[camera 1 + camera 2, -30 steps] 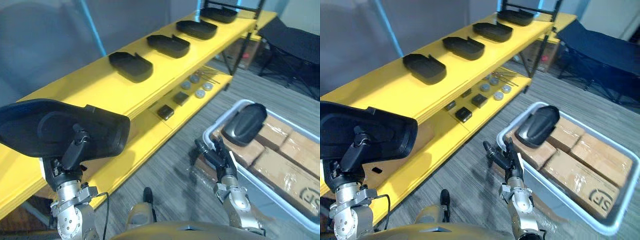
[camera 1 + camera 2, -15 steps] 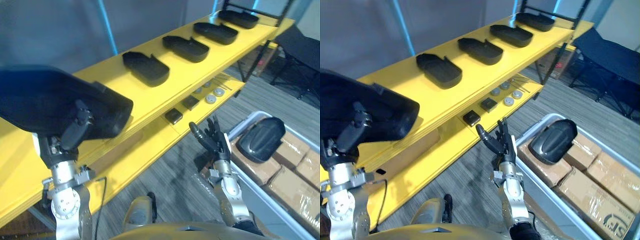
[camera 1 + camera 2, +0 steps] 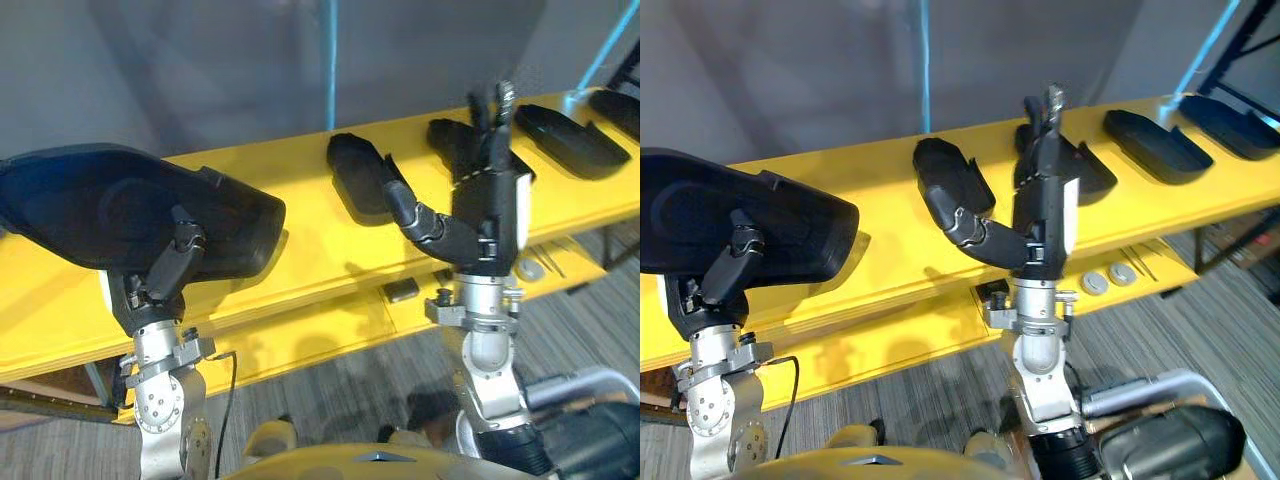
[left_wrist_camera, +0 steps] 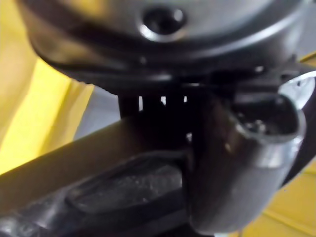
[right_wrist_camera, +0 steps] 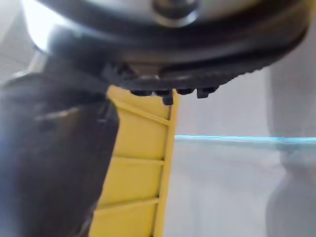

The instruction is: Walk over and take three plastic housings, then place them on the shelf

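Left robot hand [image 3: 152,292] pinches the plastic housing [image 3: 120,210], fingers curled on its near wall. Housing sits just above that hand, long axis along the shelf [image 3: 300,255]. Bare shelf lies straight beyond it, so left is the nearer hand. Right robot hand [image 3: 486,215] is spread and empty, in front of the placed housings [image 3: 360,175].

Grey striped carpet [image 3: 902,388], blue upright pole [image 3: 924,60], two round metal discs [image 3: 1095,283], small dark block [image 3: 403,290]

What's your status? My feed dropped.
Left hand shut on housing, by shelf. Right hand open, raised. Other housings lie rightward on shelf.
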